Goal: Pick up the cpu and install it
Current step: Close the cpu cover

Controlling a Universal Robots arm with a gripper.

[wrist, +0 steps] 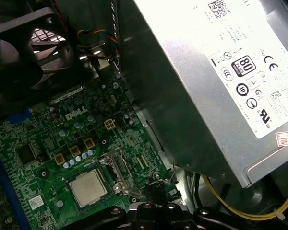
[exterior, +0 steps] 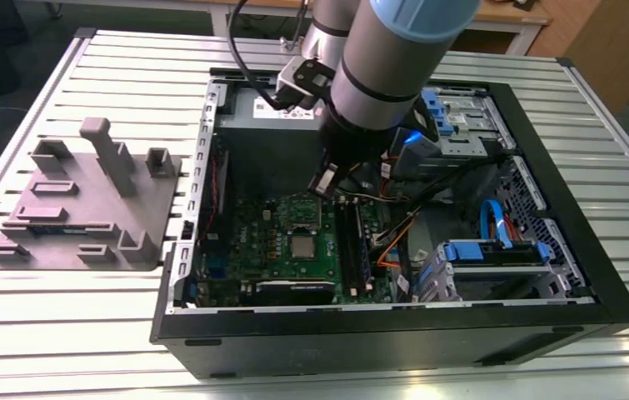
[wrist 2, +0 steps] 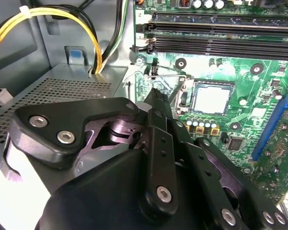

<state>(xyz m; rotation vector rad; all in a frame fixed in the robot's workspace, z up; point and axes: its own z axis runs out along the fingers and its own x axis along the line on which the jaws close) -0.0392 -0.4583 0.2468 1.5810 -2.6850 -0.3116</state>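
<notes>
Sitting in motherboard (exterior: 281, 242) socket: cpu (exterior: 303, 247) | case (exterior: 403, 333) open

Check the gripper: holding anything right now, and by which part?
Nothing held. The cpu already sits in the motherboard socket, apart from the gripper, whose fingertip stands beside the socket with nothing in it.

Even overhead light fills the exterior view, and the ribbed silver metal table (exterior: 92, 75) throws back pale sheen, strongest at 5 o'clock. The open black computer case (exterior: 403, 333) holds a dimmer, shadowed interior. In the first wrist view the white-labelled grey metal power supply box (wrist: 221, 76) is washed out by glare at 1 o'clock. In the second wrist view the black jointed gripper (wrist 2: 158, 103) is sharp and in focus — the green circuit board (wrist 2: 240, 110) beyond is brightly lit.
</notes>
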